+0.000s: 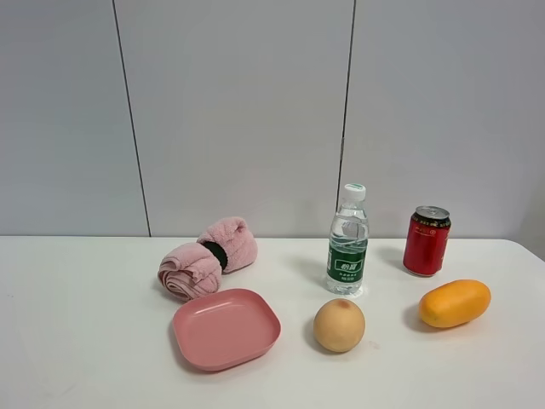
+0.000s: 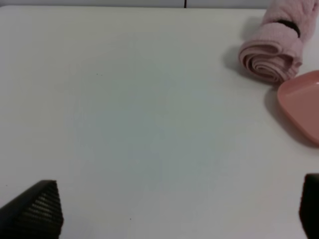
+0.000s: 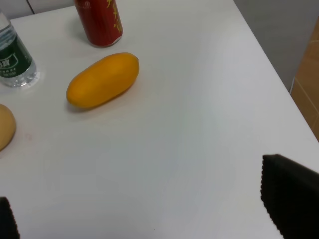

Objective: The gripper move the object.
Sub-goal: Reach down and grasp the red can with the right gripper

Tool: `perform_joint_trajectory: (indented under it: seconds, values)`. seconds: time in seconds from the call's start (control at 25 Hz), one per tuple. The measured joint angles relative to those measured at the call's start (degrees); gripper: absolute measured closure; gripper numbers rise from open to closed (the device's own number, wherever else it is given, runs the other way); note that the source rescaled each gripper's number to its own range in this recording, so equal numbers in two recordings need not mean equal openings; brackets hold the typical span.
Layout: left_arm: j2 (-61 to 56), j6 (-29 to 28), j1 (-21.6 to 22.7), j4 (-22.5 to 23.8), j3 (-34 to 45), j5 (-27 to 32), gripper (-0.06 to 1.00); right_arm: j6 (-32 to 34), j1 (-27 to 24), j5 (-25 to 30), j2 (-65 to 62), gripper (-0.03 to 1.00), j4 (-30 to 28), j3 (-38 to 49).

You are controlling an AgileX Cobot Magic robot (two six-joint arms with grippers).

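Observation:
The red drink can (image 1: 427, 240) with a silver top stands upright on the white table at the back right, to the right of the water bottle. Its lower part also shows in the right wrist view (image 3: 100, 22). Neither arm shows in the exterior high view. My left gripper (image 2: 174, 209) is open over bare table, its black fingertips (image 2: 37, 211) at the frame's corners. My right gripper (image 3: 144, 214) is open and empty, both black fingertips (image 3: 289, 199) showing, well short of the can.
A clear green-labelled water bottle (image 1: 347, 245) stands mid-table. An orange mango (image 1: 454, 303) lies in front of the can, a round peach (image 1: 339, 325) left of it. A pink plate (image 1: 226, 327) and a rolled pink towel (image 1: 209, 257) lie to the left. The table's right edge (image 3: 269, 55) is close.

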Motion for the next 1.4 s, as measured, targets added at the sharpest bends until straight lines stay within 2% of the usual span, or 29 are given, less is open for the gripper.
perform_joint_trajectory:
  seconds: [1.4]
  values:
    - [0.0,0.0,0.0,0.0,0.0,0.0,-0.06,0.0,0.0,0.0,0.0,-0.03,0.0,0.0]
